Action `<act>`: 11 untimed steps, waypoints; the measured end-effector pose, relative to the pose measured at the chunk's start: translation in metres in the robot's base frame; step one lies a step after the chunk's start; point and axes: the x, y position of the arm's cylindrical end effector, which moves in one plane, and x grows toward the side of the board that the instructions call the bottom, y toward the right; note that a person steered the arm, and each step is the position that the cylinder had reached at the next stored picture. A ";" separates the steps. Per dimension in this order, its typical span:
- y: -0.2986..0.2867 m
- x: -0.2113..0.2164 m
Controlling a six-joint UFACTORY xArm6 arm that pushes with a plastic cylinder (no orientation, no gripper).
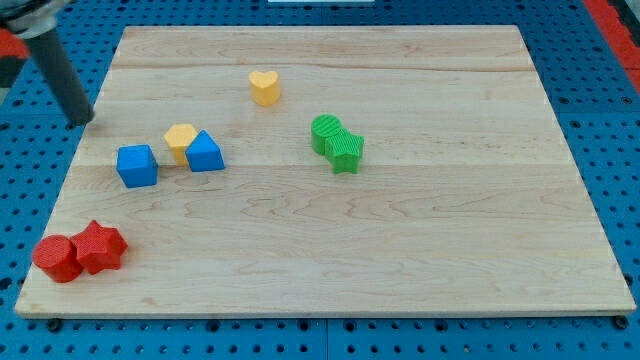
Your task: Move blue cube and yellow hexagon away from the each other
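The blue cube [137, 165] sits at the board's left. The yellow hexagon [180, 139] lies just up and right of it, a small gap between them. A blue triangular block [204, 152] touches the hexagon's right side. My tip [84, 122] is at the board's left edge, up and left of the blue cube, apart from every block. The dark rod rises from it toward the view's top left corner.
A yellow heart [264, 87] lies near the view's top centre. A green cylinder [325, 131] and a green star [345, 150] touch each other right of centre. A red cylinder [57, 258] and a red star [99, 246] sit at the bottom left corner of the wooden board [400, 250].
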 end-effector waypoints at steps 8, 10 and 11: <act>0.112 0.050; 0.140 0.040; 0.141 -0.006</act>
